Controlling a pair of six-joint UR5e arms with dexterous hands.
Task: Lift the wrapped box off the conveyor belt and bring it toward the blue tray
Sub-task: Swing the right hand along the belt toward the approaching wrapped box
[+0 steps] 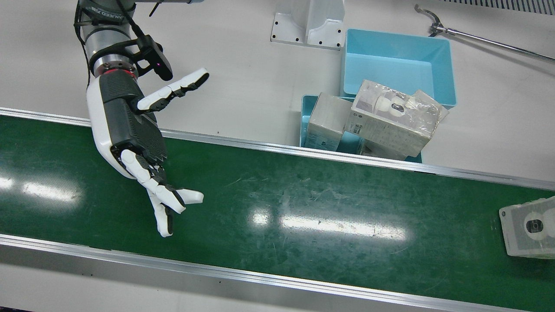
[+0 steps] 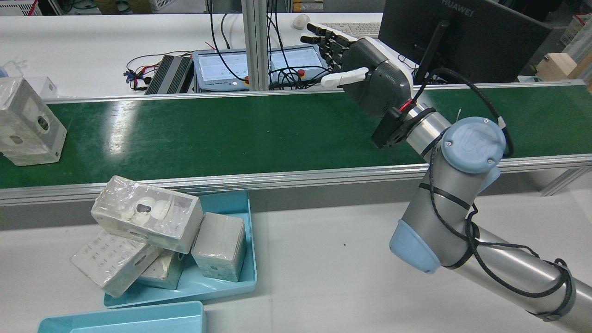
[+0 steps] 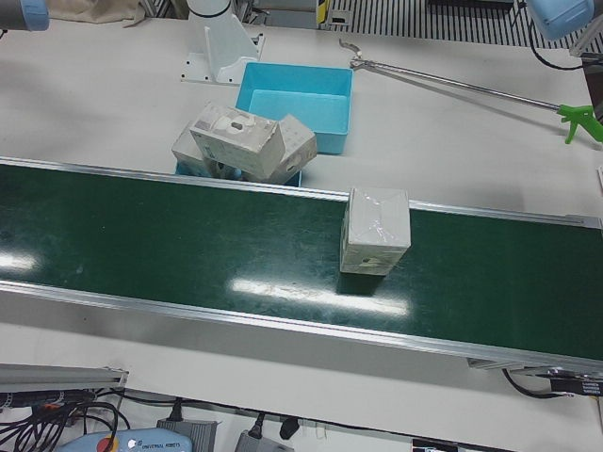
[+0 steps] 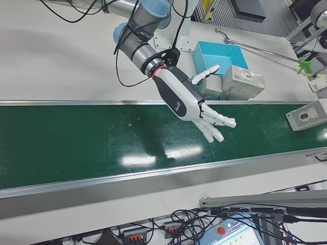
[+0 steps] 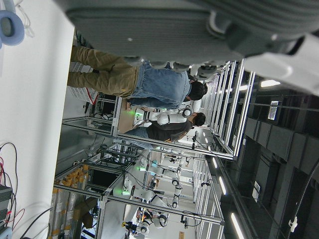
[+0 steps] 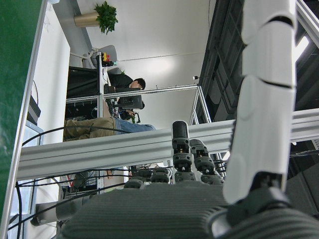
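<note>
Front view | right hand (image 1: 138, 143) spread, empty, above belt (image 1: 303, 216) | wrapped box (image 1: 529, 227) well apart, far end

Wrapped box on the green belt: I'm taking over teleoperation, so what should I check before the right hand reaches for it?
1. Right hand open and empty: ok.
2. Clear-wrapped grey box on the green conveyor belt, apart from the hand: ok.
3. Belt between hand and box free: ok.
4. Belt stopped: cannot tell.
5. Room in shallow blue tray: not ok, wrapped boxes piled over its rim.
</note>
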